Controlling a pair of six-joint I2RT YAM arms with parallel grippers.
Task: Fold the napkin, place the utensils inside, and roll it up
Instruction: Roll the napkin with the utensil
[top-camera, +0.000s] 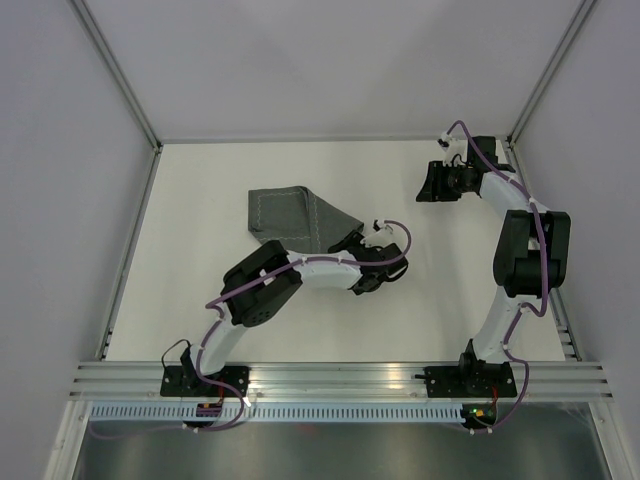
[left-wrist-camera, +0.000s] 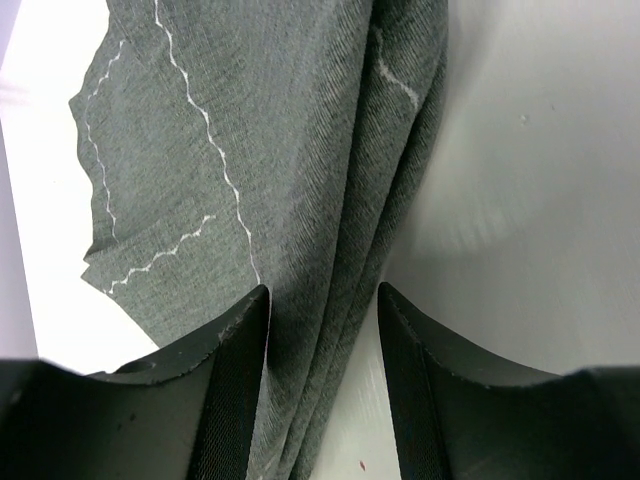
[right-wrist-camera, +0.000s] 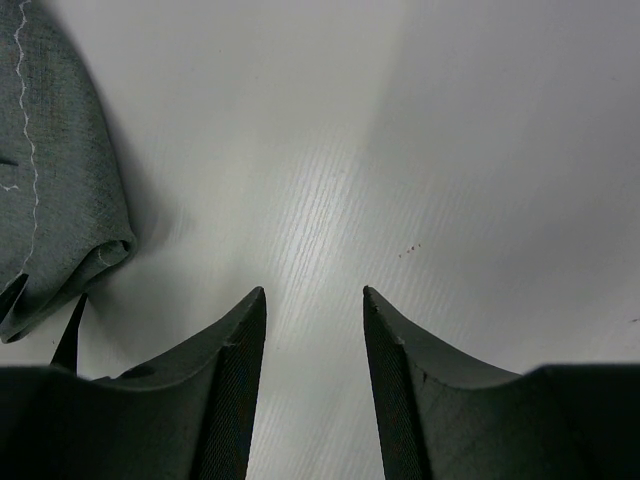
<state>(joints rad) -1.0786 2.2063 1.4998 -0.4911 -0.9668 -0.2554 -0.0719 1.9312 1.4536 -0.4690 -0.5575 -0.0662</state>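
The dark grey napkin (top-camera: 290, 213) lies bunched and partly folded on the white table, left of centre, with its light stitched line showing. My left gripper (top-camera: 348, 240) is at the napkin's right corner. In the left wrist view its jaws (left-wrist-camera: 323, 292) stand apart, with gathered folds of the napkin (left-wrist-camera: 250, 150) running between them and nothing clamped. My right gripper (top-camera: 428, 185) hovers at the back right, open and empty (right-wrist-camera: 314, 292) over bare table. A bunched edge of the napkin (right-wrist-camera: 60, 170) shows at the left of that view. No utensils are in view.
Grey walls with metal posts (top-camera: 120, 80) close in the table on the left, back and right. An aluminium rail (top-camera: 330, 378) carrying both arm bases runs along the near edge.
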